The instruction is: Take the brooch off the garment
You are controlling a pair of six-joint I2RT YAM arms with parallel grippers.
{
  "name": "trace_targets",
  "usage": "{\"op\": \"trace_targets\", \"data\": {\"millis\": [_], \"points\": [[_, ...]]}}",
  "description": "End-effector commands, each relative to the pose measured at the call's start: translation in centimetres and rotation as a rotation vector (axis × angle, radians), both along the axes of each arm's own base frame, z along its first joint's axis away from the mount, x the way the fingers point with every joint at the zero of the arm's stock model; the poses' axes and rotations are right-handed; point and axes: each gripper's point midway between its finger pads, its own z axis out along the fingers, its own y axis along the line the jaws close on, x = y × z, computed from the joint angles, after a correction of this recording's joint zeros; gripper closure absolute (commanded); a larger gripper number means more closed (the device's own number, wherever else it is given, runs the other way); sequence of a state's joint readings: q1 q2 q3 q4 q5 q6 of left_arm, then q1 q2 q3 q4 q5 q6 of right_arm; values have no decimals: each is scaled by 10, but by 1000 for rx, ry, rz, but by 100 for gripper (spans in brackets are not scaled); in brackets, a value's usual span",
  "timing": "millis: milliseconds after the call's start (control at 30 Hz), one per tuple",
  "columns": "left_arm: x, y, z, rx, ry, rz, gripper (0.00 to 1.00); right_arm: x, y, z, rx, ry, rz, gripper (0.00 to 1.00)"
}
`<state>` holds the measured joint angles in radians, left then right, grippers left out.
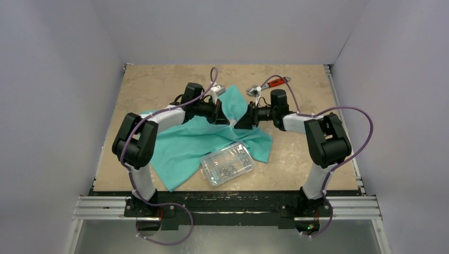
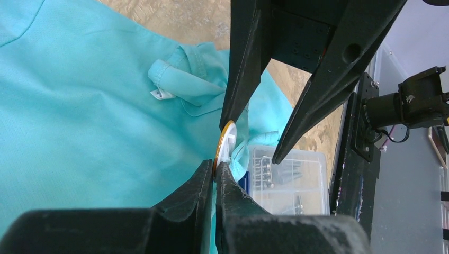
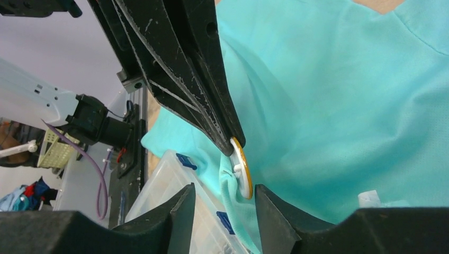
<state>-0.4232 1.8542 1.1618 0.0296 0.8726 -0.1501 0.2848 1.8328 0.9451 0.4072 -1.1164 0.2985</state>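
The teal T-shirt (image 1: pixel 185 143) lies on the table, a fold of it lifted between my two grippers. The brooch (image 2: pixel 226 142), a small round disc with an orange rim and a white back, is pinned through that fold and also shows in the right wrist view (image 3: pixel 242 168). My left gripper (image 2: pixel 214 165) is shut on the brooch's edge. My right gripper (image 3: pixel 223 190) is open, its fingers either side of the brooch and the bunched cloth without touching them. In the top view the grippers (image 1: pixel 233 119) face each other tip to tip with the brooch showing between them.
A clear plastic parts box (image 1: pixel 227 163) with screws lies on the shirt's near edge, just below the grippers. A red-handled wrench (image 1: pixel 272 83) lies at the back right. The shirt's white neck label (image 2: pixel 161 94) is behind and to the right of the brooch.
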Motion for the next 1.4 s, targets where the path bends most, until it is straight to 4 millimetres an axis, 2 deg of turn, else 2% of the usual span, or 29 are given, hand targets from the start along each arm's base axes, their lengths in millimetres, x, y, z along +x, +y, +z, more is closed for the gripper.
{"op": "trace_targets", "data": {"millis": [0,200,467,700,867,933,1367], "points": [[9,-4,12,-11,-31,5,100,2,-6,3,-20,-69,47,49],[11,-6,16,-21,-35,11,100,0,-12,-14,-74,-81,66,45],[12,-6,16,-16,-32,18,100,1,-15,-31,-126,-99,96,51],[7,-4,9,44,-49,-2,100,1,-14,-25,-116,-116,104,88],[9,2,-2,124,-81,8,100,1,-13,-16,-104,-128,110,98],[10,4,-5,143,-84,14,100,1,-13,-15,-102,-131,110,100],[15,17,-23,273,-123,48,100,0,-11,-6,-85,-144,113,100]]}}
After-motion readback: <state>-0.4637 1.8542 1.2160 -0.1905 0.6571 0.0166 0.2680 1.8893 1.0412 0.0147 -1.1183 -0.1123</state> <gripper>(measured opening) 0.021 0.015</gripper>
